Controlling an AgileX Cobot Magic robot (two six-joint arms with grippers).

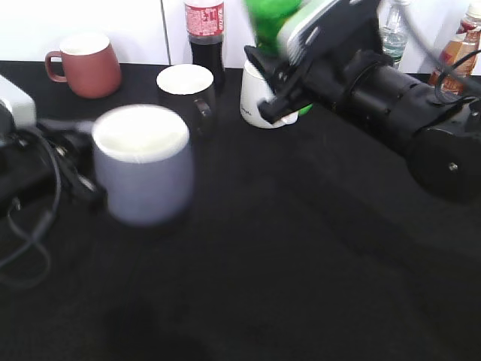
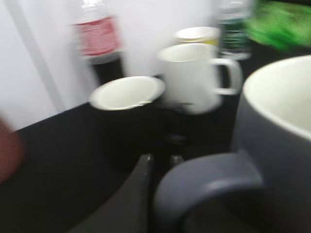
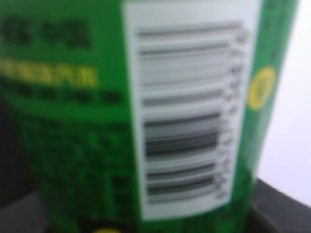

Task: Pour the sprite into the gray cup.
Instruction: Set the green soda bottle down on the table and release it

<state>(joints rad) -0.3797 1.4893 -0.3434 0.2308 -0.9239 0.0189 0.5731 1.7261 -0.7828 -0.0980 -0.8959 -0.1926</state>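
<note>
The gray cup [image 1: 143, 180] is at the left of the black table, blurred by motion. My left gripper [image 1: 83, 188] is at its left side. In the left wrist view the cup [image 2: 277, 145] fills the right side, and the left gripper's fingers [image 2: 160, 160] are closed around its loop handle. The sprite [image 1: 269, 19] is a green bottle at the top centre, held up by my right gripper [image 1: 282, 90], which is shut on it. Its label and barcode [image 3: 82, 121] fill the right wrist view, where the jaws show at the lower corners. It shows as a green blur in the left wrist view [image 2: 282, 24].
A maroon mug [image 1: 86, 68], a black mug [image 1: 188, 86], a cola bottle [image 1: 205, 30] and a white mug [image 1: 255, 98] stand along the back. A clear bottle [image 1: 394, 30] and an orange-labelled bottle [image 1: 458, 49] are at the back right. Cables [image 1: 30, 226] lie at the left.
</note>
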